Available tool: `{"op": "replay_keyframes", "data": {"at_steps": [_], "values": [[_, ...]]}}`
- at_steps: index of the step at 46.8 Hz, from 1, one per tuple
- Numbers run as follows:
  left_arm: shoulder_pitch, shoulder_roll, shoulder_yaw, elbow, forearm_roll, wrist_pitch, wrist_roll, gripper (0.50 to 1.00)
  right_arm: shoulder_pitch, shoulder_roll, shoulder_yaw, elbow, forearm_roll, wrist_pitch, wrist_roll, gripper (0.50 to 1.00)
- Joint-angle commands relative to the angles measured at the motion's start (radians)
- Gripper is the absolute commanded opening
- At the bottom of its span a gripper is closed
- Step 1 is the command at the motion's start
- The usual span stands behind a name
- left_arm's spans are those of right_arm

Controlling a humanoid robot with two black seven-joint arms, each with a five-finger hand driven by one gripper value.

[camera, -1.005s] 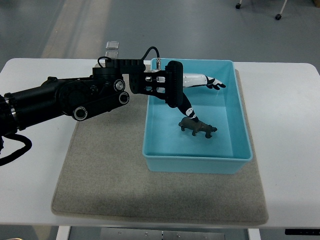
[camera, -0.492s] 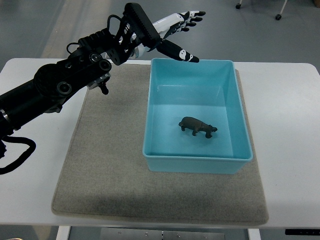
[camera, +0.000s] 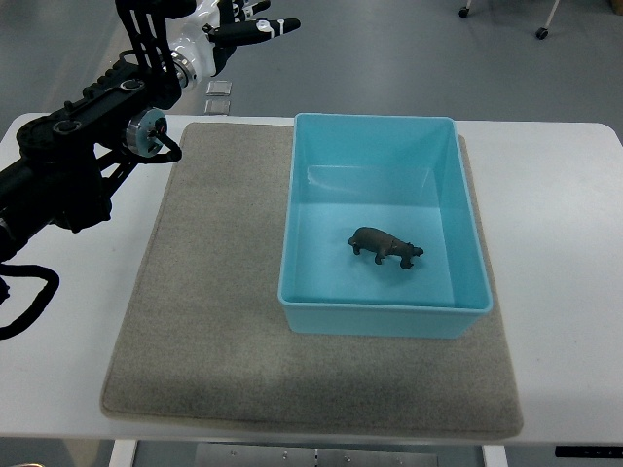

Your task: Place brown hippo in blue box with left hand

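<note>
The brown hippo [camera: 385,245] stands on the floor of the blue box [camera: 467,209], near its middle, with nothing touching it. My left hand [camera: 243,21] is raised at the top left of the picture, well away from the box, with its white and black fingers [camera: 275,26] spread and holding nothing. The black left arm [camera: 88,146] runs down from it to the left edge. The right arm does not show.
The blue box rests on a grey mat [camera: 204,321] that covers the middle of the white table [camera: 565,253]. Two small clear tiles [camera: 219,95] lie at the table's far edge, beyond the mat.
My left hand has let go of the hippo, lifted out of the box and swung back to the upper left. The hippo stays where it was set down.
</note>
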Motion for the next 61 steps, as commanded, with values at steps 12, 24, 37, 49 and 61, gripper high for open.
{"op": "replay_keyframes", "data": {"at_steps": [12, 24, 37, 49, 61], "values": [[0.11, 0.007, -0.161, 0.022, -0.206, -0.026, -0.009, 0.996, 0.0, 0.0, 0.0, -0.001, 0.0, 0.0, 0.0, 0.936], [0.178, 0.007, -0.261, 0.045, -0.209, -0.022, -0.01, 0.999, 0.0, 0.0, 0.0, -0.001, 0.0, 0.0, 0.0, 0.936], [0.209, 0.007, -0.26, 0.079, -0.211, -0.029, -0.01, 0.999, 0.0, 0.0, 0.0, -0.001, 0.0, 0.0, 0.0, 0.936], [0.213, 0.008, -0.258, 0.081, -0.209, -0.031, -0.012, 0.996, 0.0, 0.0, 0.0, -0.001, 0.0, 0.0, 0.0, 0.936], [0.213, 0.008, -0.258, 0.079, -0.209, -0.032, -0.01, 0.999, 0.0, 0.0, 0.0, -0.001, 0.0, 0.0, 0.0, 0.936]]}}
